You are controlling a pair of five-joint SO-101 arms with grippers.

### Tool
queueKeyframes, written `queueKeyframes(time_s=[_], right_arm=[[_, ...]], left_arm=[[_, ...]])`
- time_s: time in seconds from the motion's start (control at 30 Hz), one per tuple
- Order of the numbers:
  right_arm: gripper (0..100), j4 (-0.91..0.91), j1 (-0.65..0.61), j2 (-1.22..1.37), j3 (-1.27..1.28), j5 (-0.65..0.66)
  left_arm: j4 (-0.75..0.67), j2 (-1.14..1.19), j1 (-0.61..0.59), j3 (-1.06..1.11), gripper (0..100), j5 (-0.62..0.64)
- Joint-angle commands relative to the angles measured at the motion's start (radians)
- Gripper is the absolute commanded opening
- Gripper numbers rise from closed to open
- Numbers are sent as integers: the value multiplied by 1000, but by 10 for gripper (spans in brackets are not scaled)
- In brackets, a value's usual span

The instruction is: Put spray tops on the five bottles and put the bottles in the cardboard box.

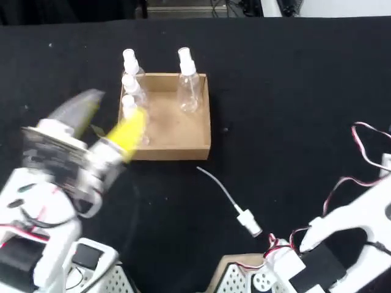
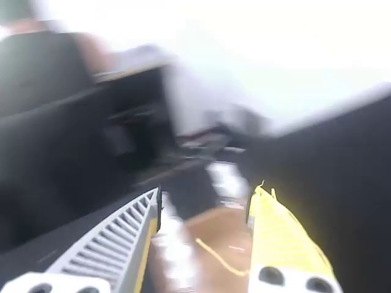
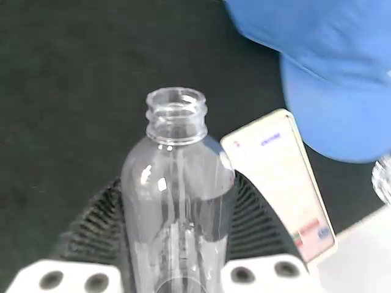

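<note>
The cardboard box [image 1: 177, 137] sits mid-table. Three capped clear bottles [image 1: 129, 82] stand along one wall and one more capped bottle [image 1: 188, 82] stands at the far corner. My left gripper [image 1: 116, 107] hovers open over the box's near corner, its grey and yellow fingers spread. In the left wrist view that gripper [image 2: 206, 195] frames the brown box floor [image 2: 223, 241]. My right gripper [image 3: 180, 183] is shut on an uncapped clear bottle [image 3: 177, 152], held upright. A loose spray top [image 1: 247, 220] with its long tube lies on the cloth in front of the box.
Black cloth [image 1: 293, 91] covers the table. The right arm [image 1: 342, 220] with red and white wires stands at the near right corner. A blue shape [image 3: 330, 67] and a white card-like object [image 3: 278, 177] lie behind the held bottle.
</note>
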Motion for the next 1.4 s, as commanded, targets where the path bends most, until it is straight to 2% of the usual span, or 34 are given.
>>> queueKeyframes(time_s=[0.0,0.1,0.23,0.37,0.63,0.97,1.2,1.37], right_arm=[[11,-72,98,-61,-10,-2],[11,-101,160,-61,-7,-2],[11,-101,218,-58,-7,68],[11,-106,253,-7,-27,84],[11,-100,273,171,-145,75],[11,-100,315,265,-222,118],[11,-100,325,298,-226,167],[11,-107,325,315,-226,167]], left_arm=[[-48,11,395,188,223,-74],[-186,11,486,409,223,-101],[-468,11,553,680,223,-100],[-597,94,615,769,223,-98],[-632,519,739,616,223,-98],[-634,990,831,338,223,-106],[-626,1169,832,186,228,-106],[-626,1217,826,166,229,-112]])
